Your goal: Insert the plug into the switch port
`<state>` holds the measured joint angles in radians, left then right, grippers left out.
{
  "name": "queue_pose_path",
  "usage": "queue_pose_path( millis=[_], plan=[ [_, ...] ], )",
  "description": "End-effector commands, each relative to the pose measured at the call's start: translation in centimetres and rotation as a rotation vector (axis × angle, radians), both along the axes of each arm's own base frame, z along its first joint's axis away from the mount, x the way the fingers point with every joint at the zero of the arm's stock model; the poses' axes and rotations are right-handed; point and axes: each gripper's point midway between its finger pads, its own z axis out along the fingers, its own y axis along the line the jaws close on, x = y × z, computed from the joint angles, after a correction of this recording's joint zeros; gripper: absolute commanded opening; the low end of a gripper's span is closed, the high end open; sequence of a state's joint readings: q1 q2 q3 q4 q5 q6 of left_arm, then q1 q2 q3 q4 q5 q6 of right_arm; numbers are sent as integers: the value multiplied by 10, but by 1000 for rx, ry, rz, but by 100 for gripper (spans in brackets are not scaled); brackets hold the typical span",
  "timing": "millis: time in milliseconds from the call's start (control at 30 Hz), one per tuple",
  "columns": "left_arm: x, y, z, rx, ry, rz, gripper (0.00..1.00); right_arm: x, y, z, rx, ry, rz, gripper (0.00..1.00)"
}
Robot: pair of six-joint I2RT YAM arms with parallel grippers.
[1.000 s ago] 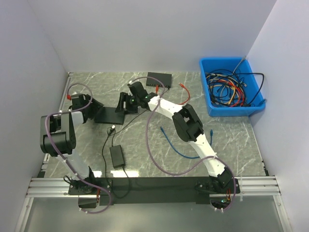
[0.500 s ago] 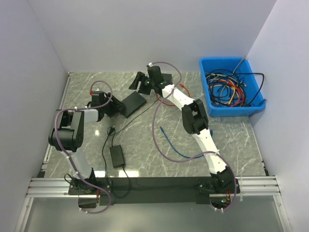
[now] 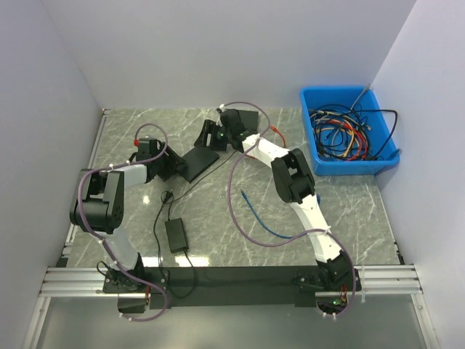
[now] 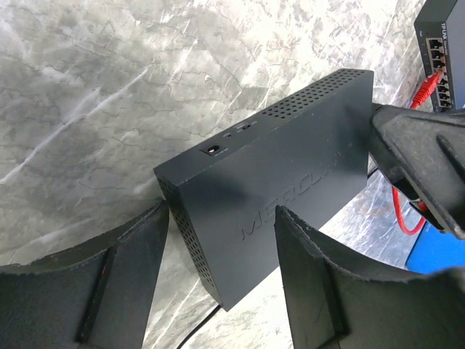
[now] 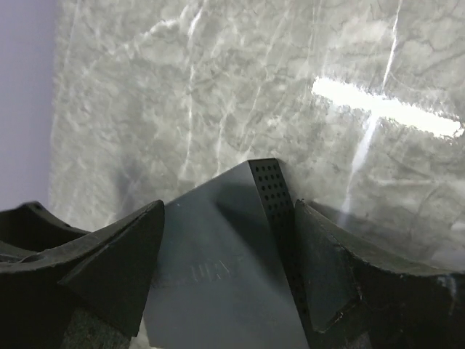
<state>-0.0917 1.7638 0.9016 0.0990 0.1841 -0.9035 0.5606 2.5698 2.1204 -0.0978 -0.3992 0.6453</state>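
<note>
**Top view.** A flat black plastic switch box (image 3: pixel 200 160) is recorded on the grey marbled surface (image 3: pixel 349 211). It is bracketed by the left hand (image 3: pixel 173 163) at one end and the right hand (image 3: pixel 211 137) at the other. The chief hazard is judged to be a twist or slide of the box, since it is met only at its ends. The small pale-tipped plug (image 3: pixel 166 195) on the thin lead of the black rectangular power adapter (image 3: pixel 176 234) is taken to be the task's plug. It lies loose, behind the left hand towards that arm's base, and is held by neither hand. The lead could be snagged if the box is shifted further.

**Left wrist view.** The near corner of the box is seen between the two black fingers (image 4: pixel 109 283). Whether the hand is clenched on it or merely straddling it cannot be told. A small round power socket (image 4: pixel 214 150) is noted on the narrow rear face, ahead of the hand and unoccupied. A thin black lead is seen beneath the near corner, so pinching of it is a risk. The plug itself is not shown here.

**Right wrist view.** A corner of the box, with its perforated side, is framed between the fingers (image 5: pixel 349 276), directly ahead of the hand. Contact is suggested at both fingers, but a firm grasp cannot be confirmed. A hold on a corner alone is judged prone to slipping.
</note>
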Motion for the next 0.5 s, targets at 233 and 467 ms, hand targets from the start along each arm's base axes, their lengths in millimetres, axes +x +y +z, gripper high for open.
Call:
queue_pose_path(
  millis=[233,467],
  plan=[
    [-14,12,16,53,-24,22,67,-27,-29,111,-59,-230,-12,76],
    [-15,19,24,98,-66,24,68,-70,-101,116,-268,-278,-110,76]
  ],
)
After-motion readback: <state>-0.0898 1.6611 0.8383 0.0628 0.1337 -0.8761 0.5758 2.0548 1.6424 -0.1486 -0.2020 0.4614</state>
